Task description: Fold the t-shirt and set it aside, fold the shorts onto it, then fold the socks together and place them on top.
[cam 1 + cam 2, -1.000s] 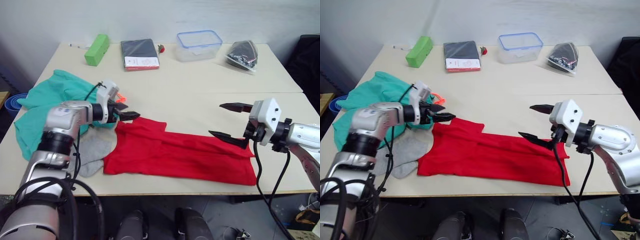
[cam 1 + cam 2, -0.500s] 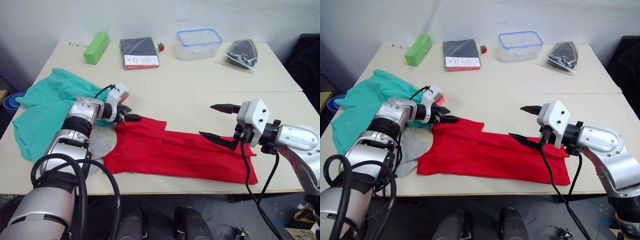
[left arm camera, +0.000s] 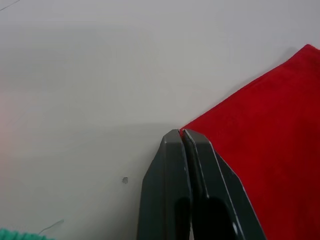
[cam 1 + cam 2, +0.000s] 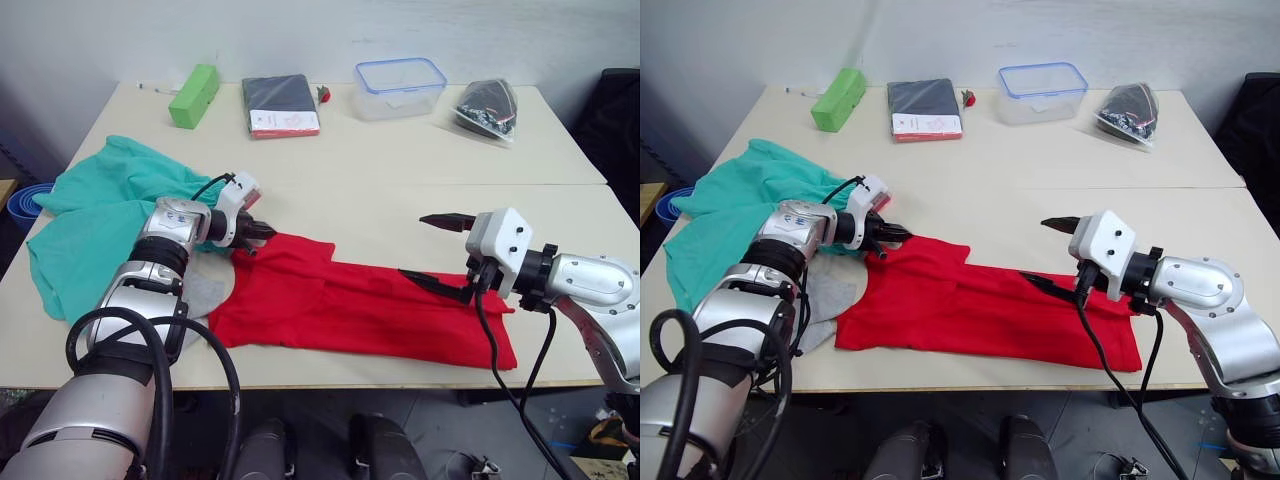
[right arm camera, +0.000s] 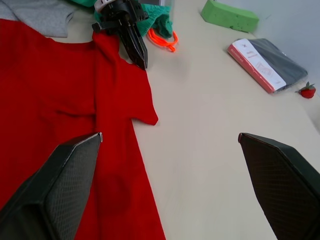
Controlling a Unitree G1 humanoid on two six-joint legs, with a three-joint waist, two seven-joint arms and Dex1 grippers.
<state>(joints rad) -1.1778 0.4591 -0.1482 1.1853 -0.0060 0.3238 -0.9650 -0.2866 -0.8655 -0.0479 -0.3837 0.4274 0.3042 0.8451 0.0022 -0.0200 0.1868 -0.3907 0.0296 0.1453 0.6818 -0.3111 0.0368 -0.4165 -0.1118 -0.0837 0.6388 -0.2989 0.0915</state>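
Observation:
The red t-shirt (image 4: 350,310) lies flat along the table's near edge. My left gripper (image 4: 265,231) is shut, its tips pinching the shirt's far left corner (image 3: 210,125); it also appears as the left gripper (image 5: 142,64) in the right wrist view. My right gripper (image 4: 414,246) stands open over the shirt's right part, lower finger well above the cloth, nothing between the fingers. The teal-green shorts (image 4: 90,215) lie bunched at the left, their orange drawstring (image 5: 162,39) beside my left gripper. A grey sock (image 4: 205,290) lies between shorts and shirt, partly under my left arm.
Along the table's far edge stand a green block (image 4: 194,95), a black book (image 4: 279,105) with a small strawberry (image 4: 322,95) beside it, a clear lidded container (image 4: 399,88) and a plastic bag of dark bits (image 4: 487,107). Bare tabletop (image 4: 400,170) lies between them and the shirt.
My left gripper has moved right to the shirt's corner and gone from open to shut on it. My right gripper has drifted left and lower over the shirt, still open.

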